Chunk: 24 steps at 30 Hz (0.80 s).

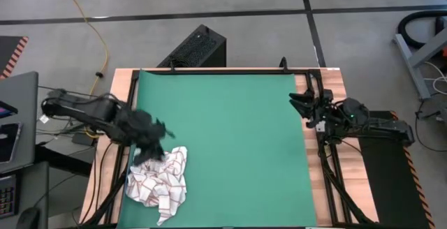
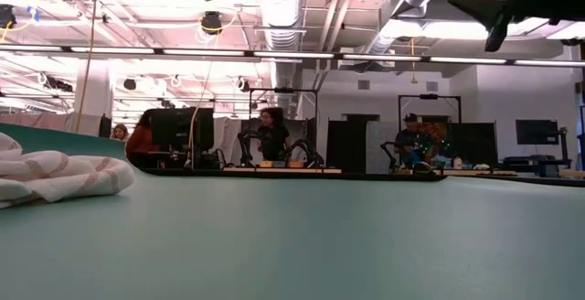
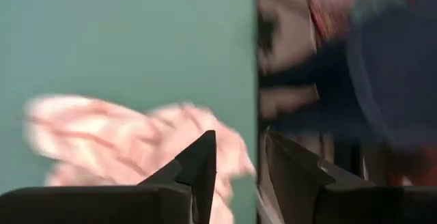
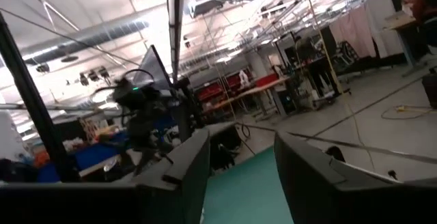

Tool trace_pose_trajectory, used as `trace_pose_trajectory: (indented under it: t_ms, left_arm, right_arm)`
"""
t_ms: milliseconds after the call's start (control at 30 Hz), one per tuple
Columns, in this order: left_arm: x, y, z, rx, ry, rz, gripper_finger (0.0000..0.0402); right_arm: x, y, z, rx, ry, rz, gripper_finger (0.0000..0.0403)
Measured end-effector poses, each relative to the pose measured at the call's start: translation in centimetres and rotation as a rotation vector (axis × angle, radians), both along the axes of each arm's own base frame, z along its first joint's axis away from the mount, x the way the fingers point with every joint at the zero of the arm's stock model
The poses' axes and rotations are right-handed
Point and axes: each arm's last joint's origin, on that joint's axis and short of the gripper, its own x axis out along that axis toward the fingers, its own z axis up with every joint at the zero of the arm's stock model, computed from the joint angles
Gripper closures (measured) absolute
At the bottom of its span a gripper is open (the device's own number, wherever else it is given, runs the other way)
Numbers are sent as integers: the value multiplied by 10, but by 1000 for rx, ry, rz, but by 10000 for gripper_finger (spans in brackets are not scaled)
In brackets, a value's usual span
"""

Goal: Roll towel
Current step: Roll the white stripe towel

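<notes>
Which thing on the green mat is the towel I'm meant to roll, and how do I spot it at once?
Start from the green mat covering the table, then go to its near left corner, just beneath the left tool. The towel lies there in a crumpled heap, not flat or rolled. It is the only cloth on the mat: white with thin red grid lines.

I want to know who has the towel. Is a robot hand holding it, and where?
Nothing is held. The towel lies crumpled on the green mat. The left gripper is just above it with fingers apart, and the right gripper is open and empty too.
</notes>
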Motion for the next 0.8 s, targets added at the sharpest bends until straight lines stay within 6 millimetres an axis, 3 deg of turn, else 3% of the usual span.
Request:
trace_pose_trajectory:
  t_ms: [167, 300, 567, 800]
  left_arm:
    - [4, -37, -17, 67, 85, -217, 292]
    - [-3, -50, -24, 158, 107, -268, 292]
    - [-10, -53, -57, 272, 140, -309, 293]
    - [-9, -52, -91, 271, 131, -333, 293]
  right_arm:
    - [3, 0, -2, 3, 23, 2, 215]
    - [4, 0, -2, 4, 31, 4, 215]
    - [4, 0, -3, 6, 33, 5, 216]
    - [5, 0, -3, 35, 26, 14, 216]
